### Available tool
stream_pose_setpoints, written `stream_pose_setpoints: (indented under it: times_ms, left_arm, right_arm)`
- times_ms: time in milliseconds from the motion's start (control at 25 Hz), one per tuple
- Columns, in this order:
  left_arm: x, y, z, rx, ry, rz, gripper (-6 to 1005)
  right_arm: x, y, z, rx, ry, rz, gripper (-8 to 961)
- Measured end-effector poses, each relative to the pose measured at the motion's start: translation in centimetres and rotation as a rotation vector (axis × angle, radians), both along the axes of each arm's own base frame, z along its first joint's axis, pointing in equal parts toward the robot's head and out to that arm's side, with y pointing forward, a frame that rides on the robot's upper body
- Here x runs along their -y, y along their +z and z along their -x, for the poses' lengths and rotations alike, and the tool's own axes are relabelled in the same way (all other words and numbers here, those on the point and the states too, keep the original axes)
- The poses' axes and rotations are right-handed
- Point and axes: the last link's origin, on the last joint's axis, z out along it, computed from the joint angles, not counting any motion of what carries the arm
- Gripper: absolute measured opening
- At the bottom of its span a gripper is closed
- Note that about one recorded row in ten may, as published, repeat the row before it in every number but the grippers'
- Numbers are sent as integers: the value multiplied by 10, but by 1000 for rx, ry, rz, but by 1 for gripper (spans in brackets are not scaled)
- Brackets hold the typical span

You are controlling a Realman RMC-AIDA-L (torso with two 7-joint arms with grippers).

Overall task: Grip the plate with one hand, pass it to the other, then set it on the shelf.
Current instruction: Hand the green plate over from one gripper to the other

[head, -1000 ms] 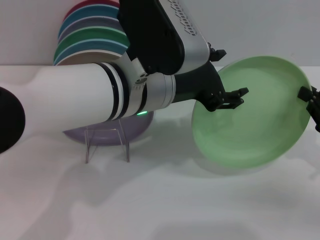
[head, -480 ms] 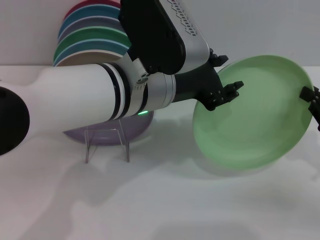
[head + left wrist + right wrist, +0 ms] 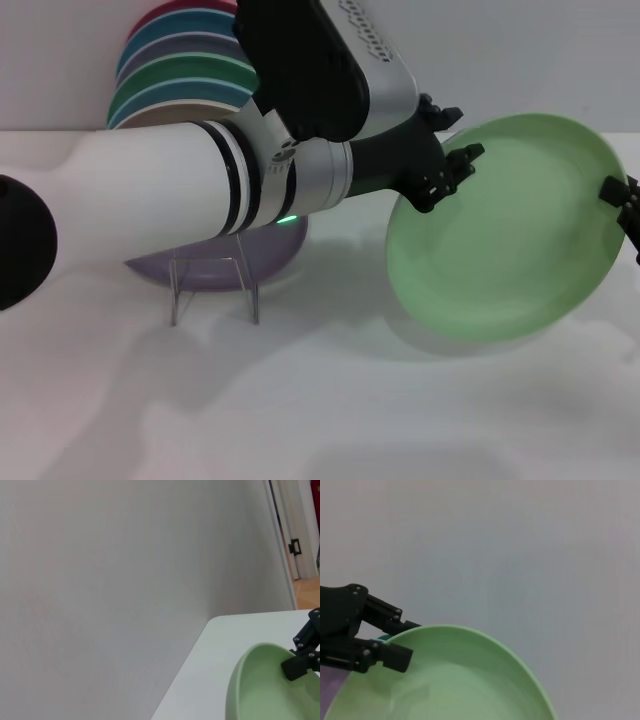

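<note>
The pale mint-green plate (image 3: 500, 240) hangs tilted above the table at the right, held by my right gripper. My left gripper (image 3: 458, 133) straddles its upper left rim, one finger behind and one on the inner face, closing on it. My right gripper (image 3: 625, 205) is shut on the plate's right rim at the picture's edge. The right wrist view shows the plate (image 3: 445, 680) with the left gripper (image 3: 414, 641) on its rim. The left wrist view shows the plate (image 3: 265, 690) with the right gripper (image 3: 300, 655) on its rim. The wire shelf (image 3: 213, 285) stands on the table at lower left, under my left arm.
A lavender plate (image 3: 215, 262) stands on the shelf. A stack of coloured plates (image 3: 180, 75), one dark green, leans at the back left. My bulky white left arm (image 3: 150, 190) crosses the scene above the shelf. The white table (image 3: 330, 400) spreads in front.
The left gripper's front finger has swung up toward the plate's rim, so the jaws have narrowed onto it. The plate has stayed at the same height. The right gripper has stayed in place.
</note>
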Motion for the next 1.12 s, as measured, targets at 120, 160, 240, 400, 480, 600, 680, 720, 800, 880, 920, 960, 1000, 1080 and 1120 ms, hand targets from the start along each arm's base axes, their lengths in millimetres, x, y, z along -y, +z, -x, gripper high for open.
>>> stream_pose_setpoints:
  times_ms: [120,160,240,400,480,600,680,720,800,880,920,960,1000,1080,1120]
  left_arm:
    - [1,-6,-1,-28,-19,12,409]
    - [2,-9,-1,-41,-28,13,399]
    - [3,-12,-1,-60,-47,4,379]
    - [6,-17,-3,-69,-82,-28,173]
    - [6,-17,-3,-54,-86,-43,145]
    - [5,-17,-2,-41,-75,-48,102]
    - [4,-17,-1,-40,-72,-48,88]
    - [4,-17,-1,-41,-73,-48,88]
    - [5,-17,-1,-41,-76,-47,88]
    - [5,-17,-1,-41,-76,-47,88]
    - [5,-17,-2,-40,-77,-47,88]
    - [5,-17,-1,-40,-76,-48,87]
    - [5,-17,-1,-40,-75,-48,87]
    - [6,-16,-1,-39,-77,-48,87]
    - [6,-16,-1,-40,-77,-48,87]
  right_arm:
    - [0,0,0,-3,1,2,23]
    - [0,0,0,-3,2,3,23]
    - [1,1,0,-6,3,4,23]
    - [3,2,0,-9,9,7,24]
    - [4,2,0,-10,12,10,28]
    - [6,1,-1,-20,10,17,34]
    - [8,0,-1,-27,15,23,38]
    - [9,0,-1,-31,23,30,40]
    - [13,-2,1,-40,41,56,44]
    - [18,-1,1,-45,49,75,48]
    - [20,1,-1,-52,48,75,50]
    - [22,3,-2,-62,46,74,52]
    - [24,6,-4,-78,44,67,54]
    - [29,13,-6,-109,47,57,181]
    - [31,18,-8,-130,50,44,245]
